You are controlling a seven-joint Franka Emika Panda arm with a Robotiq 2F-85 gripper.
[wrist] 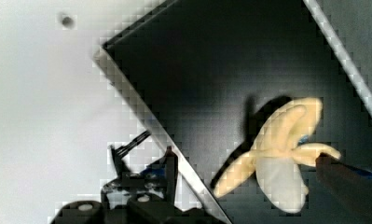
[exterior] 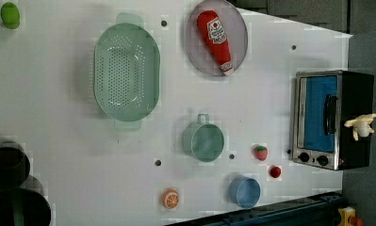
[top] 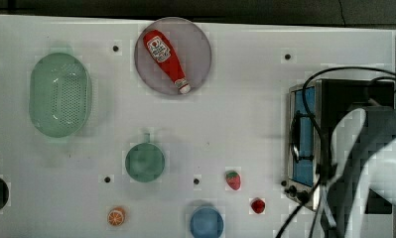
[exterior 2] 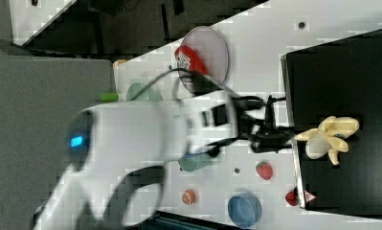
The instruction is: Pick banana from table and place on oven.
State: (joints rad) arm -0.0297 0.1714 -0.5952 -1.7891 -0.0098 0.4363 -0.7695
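The pale yellow banana (wrist: 277,149) lies on the black top of the oven (wrist: 197,70), near the front edge. It also shows on the oven's top (exterior: 357,94) as a banana (exterior: 361,125) in the left view, and as a banana (exterior 2: 330,136) in the right view. My gripper (wrist: 245,157) stands open over it, one finger (wrist: 170,163) past the oven's silver front edge, the other fingertip (wrist: 335,175) at the banana's peel. In the top view my white arm (top: 374,148) covers the oven's top (top: 354,94). The white table (top: 245,124) spreads out in front of the oven.
On the table are a ketchup bottle (top: 165,59) on a grey plate (top: 198,44), a green colander (top: 60,94), a green cup (top: 145,161), a blue cup (top: 206,223), a strawberry (top: 232,180), a red fruit (top: 257,205) and an orange slice (top: 116,216). Black cables (top: 314,124) hang before the oven door.
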